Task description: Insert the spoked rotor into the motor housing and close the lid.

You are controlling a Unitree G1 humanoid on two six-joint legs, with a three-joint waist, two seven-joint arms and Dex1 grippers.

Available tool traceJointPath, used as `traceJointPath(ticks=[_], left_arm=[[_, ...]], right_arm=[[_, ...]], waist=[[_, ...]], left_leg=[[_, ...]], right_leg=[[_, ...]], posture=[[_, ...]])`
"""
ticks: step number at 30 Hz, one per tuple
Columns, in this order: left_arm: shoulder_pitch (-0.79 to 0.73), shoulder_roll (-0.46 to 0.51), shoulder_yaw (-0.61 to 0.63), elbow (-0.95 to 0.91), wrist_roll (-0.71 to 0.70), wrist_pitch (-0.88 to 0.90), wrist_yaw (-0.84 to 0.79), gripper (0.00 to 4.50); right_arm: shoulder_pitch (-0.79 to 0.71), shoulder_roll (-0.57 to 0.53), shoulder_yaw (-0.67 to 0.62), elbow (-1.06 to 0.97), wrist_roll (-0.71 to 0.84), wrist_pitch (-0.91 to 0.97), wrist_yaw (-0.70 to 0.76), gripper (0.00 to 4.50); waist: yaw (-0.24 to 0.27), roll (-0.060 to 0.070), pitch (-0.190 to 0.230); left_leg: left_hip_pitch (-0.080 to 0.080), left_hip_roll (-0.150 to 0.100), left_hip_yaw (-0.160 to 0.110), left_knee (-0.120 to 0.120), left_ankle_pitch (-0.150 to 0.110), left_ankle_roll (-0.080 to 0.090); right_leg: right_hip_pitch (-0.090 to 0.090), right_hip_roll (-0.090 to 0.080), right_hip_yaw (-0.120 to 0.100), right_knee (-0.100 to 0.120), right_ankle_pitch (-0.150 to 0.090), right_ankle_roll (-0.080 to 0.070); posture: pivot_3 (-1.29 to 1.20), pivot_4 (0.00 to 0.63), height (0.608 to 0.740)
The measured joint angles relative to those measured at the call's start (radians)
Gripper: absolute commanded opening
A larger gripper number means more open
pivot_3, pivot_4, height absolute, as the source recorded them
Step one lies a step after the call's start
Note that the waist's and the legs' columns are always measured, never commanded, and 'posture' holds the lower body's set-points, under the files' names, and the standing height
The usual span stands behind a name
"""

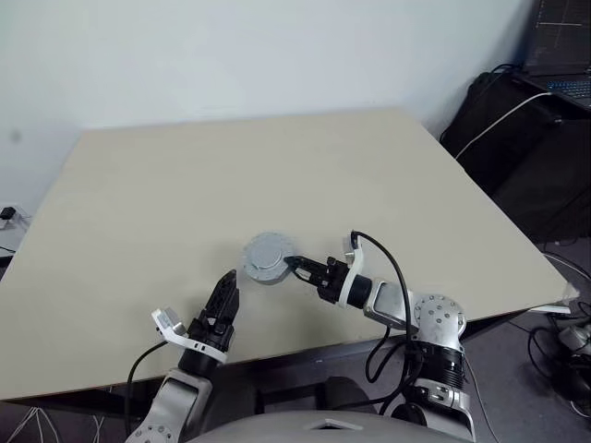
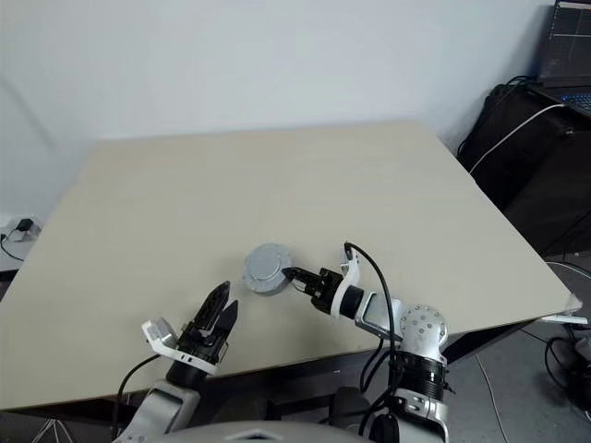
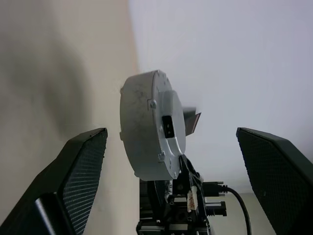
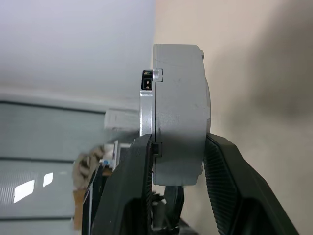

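Left eye view: laptop (image 1: 565,46) and cables (image 1: 503,115) beside table (image 1: 138,212).

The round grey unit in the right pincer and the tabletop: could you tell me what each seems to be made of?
The round grey unit looks like cast or machined metal: matte silver-grey, faintly scuffed, with small screws and a seam round its edge; painted plastic can't be excluded. The right pincer is shut on it. The tabletop looks like pale beige laminate or painted board, smooth and matte, with no grain visible.

We cannot see inside the closed round silvery-grey metal motor housing (image 1: 267,257); the beige worktop's (image 1: 277,175) near-left corner is cropped.
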Motion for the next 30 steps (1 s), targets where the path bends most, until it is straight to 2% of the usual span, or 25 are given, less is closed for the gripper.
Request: traceJointPath(ticks=[18,25,26,30], left_arm=[[-0.014,0.011,-0.046,0.009,-0.015,-0.047,-0.001,4.46],[-0.021,0.013,-0.048,0.031,-0.02,-0.067,-0.002,2.34],[-0.021,0.013,-0.049,0.031,-0.027,-0.069,-0.005,2.21],[-0.022,0.014,-0.055,0.031,-0.038,-0.078,0.002,2.21]], right_arm=[[0.0,-0.012,0.078,-0.001,0.132,0.115,-0.053,1.2],[0.015,-0.014,0.088,0.0,0.142,0.118,-0.06,1.2],[0.017,-0.014,0.089,0.0,0.148,0.113,-0.059,1.2],[0.022,-0.017,0.1,-0.001,0.144,0.093,-0.059,1.2]], waist=[[-0.002,0.0,0.0],[-0.003,-0.001,-0.001],[-0.003,0.0,-0.001],[-0.004,0.0,-0.001]], left_leg=[[0.0,0.0,0.001,0.001,0.0,0.0],[0.0,0.0,0.001,0.001,0.0,0.0],[0.0,0.0,0.001,0.001,0.0,0.0],[0.001,0.0,0.001,0.002,0.0,0.0]], right_leg=[[0.0,0.001,0.001,0.001,0.0,0.0],[0.001,0.001,0.002,0.001,0.0,0.0],[0.001,0.001,0.002,0.001,0.001,0.0],[0.001,0.001,0.002,0.001,0.001,0.0]], posture=[[0.0,0.0,0.74],[0.0,0.0,0.74],[0.0,0.0,0.74],[0.0,0.0,0.74]])
